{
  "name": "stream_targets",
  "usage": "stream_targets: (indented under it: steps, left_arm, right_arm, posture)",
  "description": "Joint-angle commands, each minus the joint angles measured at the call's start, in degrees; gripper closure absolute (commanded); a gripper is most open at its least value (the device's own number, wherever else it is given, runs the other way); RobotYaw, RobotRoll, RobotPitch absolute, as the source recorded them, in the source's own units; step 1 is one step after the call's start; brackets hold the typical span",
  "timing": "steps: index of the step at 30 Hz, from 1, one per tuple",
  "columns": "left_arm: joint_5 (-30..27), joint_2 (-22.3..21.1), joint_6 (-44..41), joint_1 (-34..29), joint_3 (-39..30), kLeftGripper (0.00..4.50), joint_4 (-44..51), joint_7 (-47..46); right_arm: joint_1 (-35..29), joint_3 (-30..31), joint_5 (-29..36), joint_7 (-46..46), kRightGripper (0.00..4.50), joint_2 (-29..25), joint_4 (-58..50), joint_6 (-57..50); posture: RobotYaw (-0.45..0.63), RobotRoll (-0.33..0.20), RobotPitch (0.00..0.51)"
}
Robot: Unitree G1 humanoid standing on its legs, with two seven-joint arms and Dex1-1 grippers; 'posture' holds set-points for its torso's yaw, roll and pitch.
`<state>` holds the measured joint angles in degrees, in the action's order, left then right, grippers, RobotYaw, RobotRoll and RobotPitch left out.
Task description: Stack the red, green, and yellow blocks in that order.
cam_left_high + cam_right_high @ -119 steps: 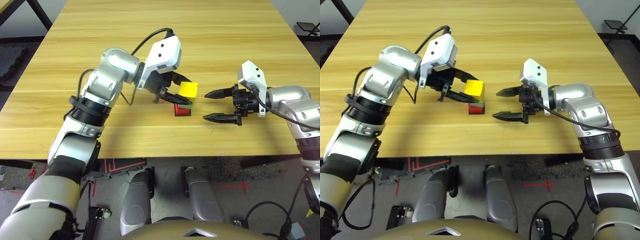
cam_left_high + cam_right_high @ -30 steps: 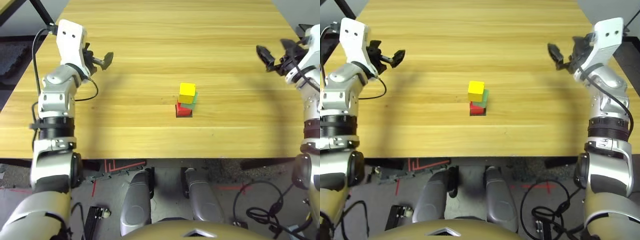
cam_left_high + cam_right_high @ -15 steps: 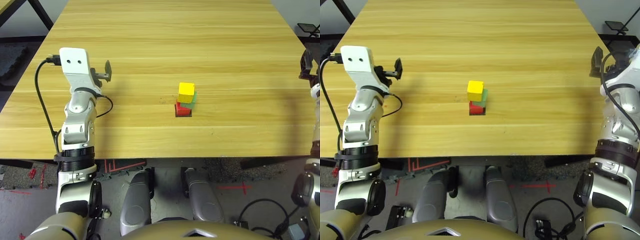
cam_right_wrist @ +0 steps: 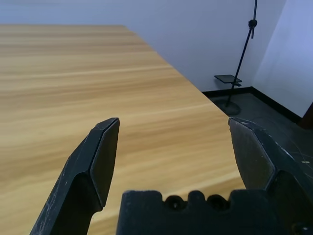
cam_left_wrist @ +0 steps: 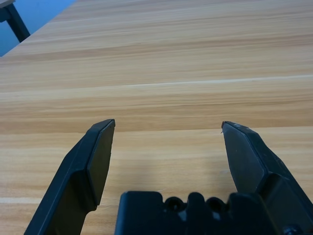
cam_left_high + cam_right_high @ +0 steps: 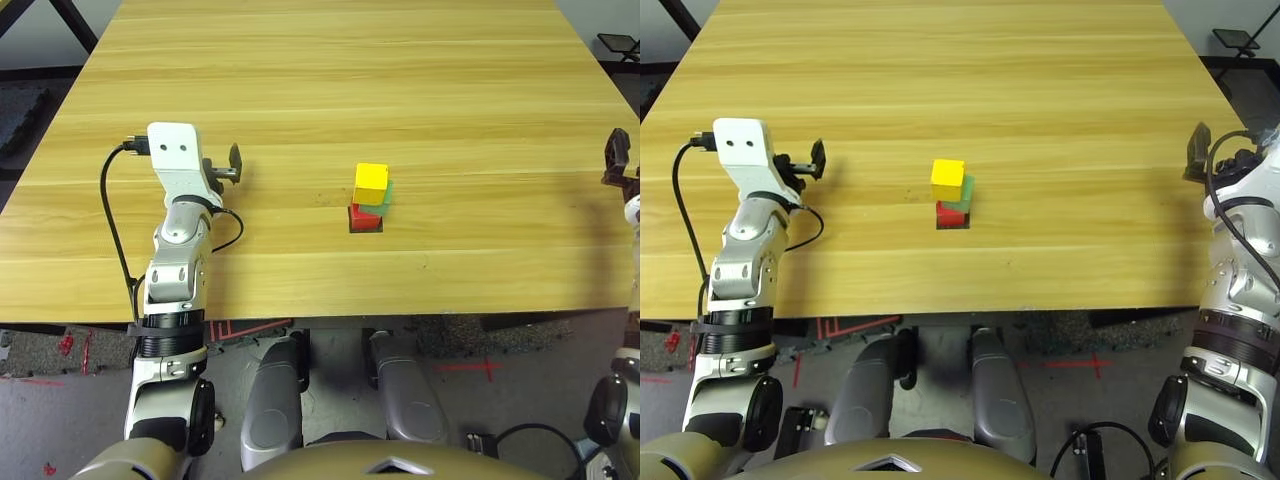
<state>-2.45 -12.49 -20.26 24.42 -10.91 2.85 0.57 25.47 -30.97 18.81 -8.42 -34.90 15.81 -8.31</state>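
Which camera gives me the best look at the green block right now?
Either head view, say the left eye view: the green block shows there between the yellow block and the red block, mostly covered by the yellow. The wrist views look along open fingers at bare table.

No readable text, label or number anywhere.

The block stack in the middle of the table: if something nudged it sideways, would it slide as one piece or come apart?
Likely come apart: the yellow block and green block sit visibly offset over the red block, not flush. The cubes look loose, so the top one would probably topple first. They look stiff and light; flat faces mean tumbling, not rolling.
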Motion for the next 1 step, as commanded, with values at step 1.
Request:
stream_targets:
  steps: [1]
  left_arm:
    - [0.3, -0.1, 0.1, -1.0, 0.2, 0.06, 1.2, -0.2]
  right_arm:
    - [1.7, 0.8, -0.4, -0.8, 0.00, 0.1, 2.9, 1.2]
  posture:
    - [0.16, 0.025, 0.228]
